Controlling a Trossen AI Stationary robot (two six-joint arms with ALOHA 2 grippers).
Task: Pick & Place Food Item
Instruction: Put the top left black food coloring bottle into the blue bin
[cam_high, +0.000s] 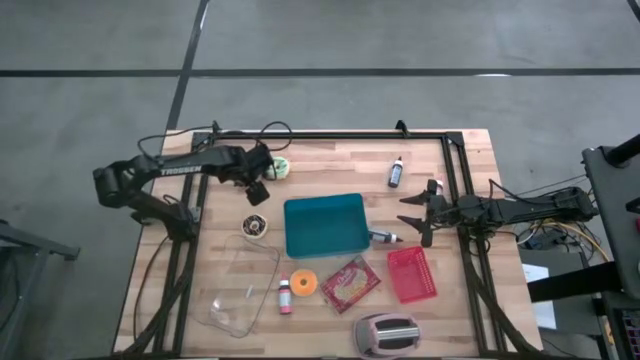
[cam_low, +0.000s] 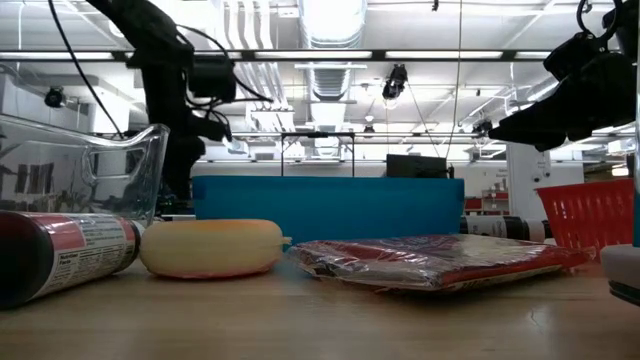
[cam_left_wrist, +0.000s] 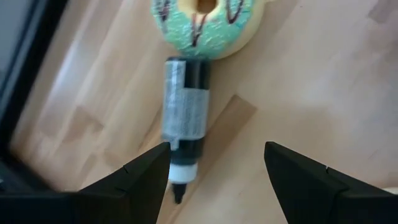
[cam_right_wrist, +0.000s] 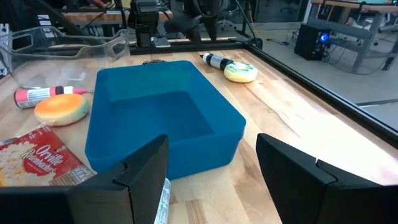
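Observation:
A green-frosted donut (cam_left_wrist: 202, 25) lies flat on the table at the far left, and it also shows in the high view (cam_high: 280, 168). A black bottle with a white label (cam_left_wrist: 183, 127) lies on its side with one end against the donut. My left gripper (cam_left_wrist: 217, 171) hovers above them, open and empty, pointing down, and it also shows in the high view (cam_high: 262, 172). The bottle's tip is next to one finger. My right gripper (cam_high: 415, 215) is open and empty at the right of the blue bin (cam_high: 325, 224), above a small bottle (cam_high: 383, 237).
On the table are a chocolate donut (cam_high: 255, 226), a clear glass container (cam_high: 238, 283), a pink bottle (cam_high: 284, 295), a yellow round item (cam_high: 303, 283), a popcorn packet (cam_high: 350, 283), a red basket (cam_high: 411, 273), a toaster (cam_high: 386, 335) and a black bottle (cam_high: 395, 172).

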